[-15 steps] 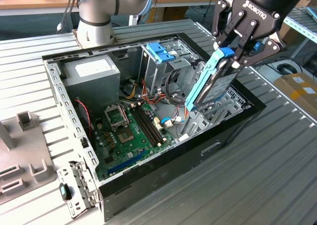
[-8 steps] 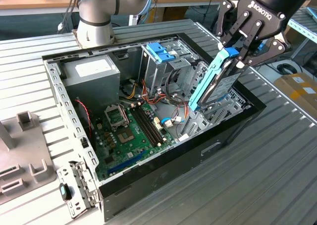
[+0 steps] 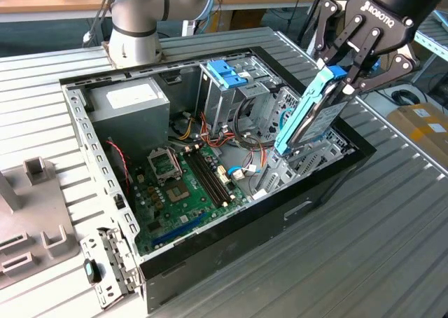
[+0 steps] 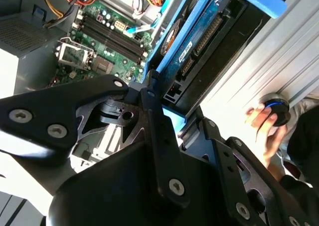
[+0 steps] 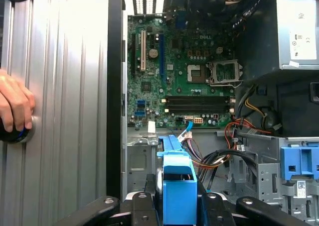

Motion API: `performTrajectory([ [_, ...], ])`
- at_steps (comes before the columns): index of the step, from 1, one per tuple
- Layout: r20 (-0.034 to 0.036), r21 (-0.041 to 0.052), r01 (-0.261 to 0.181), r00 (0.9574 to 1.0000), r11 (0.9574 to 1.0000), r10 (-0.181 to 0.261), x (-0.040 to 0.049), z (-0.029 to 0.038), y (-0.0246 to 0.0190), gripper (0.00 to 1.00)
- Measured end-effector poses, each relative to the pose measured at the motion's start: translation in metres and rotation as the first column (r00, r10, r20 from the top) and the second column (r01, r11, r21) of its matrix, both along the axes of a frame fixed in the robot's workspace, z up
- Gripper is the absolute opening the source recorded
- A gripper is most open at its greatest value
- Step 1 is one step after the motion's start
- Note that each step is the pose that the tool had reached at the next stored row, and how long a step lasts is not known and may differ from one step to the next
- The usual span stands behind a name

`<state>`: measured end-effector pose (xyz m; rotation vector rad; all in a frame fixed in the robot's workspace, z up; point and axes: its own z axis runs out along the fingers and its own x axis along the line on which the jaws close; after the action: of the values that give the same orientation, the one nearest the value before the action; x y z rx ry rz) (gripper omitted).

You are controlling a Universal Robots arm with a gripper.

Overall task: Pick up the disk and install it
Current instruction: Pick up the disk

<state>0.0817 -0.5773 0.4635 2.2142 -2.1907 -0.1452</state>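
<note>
Our claw (image 3: 337,76) grips the disk (image 3: 311,118) by its upper end and holds it tilted, the lower end dipping inside the computer case (image 3: 245,251). We judge installing is in hand; seating calls for squaring it within the case.

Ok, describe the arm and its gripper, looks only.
The arm is made of thick silver-grey cylindrical joints with a pale blue cap. The gripper is matt black, with white lettering on its body and flat linkage bars pinned by silver screws.
</note>
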Motion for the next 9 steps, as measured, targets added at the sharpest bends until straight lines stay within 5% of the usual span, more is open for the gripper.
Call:
performTrajectory([
  [9, -0.0077, -0.0005, 0.000, 1.0000, 1.0000, 0.000, 0.0309, -0.0003, 0.0000, 0.37],
])
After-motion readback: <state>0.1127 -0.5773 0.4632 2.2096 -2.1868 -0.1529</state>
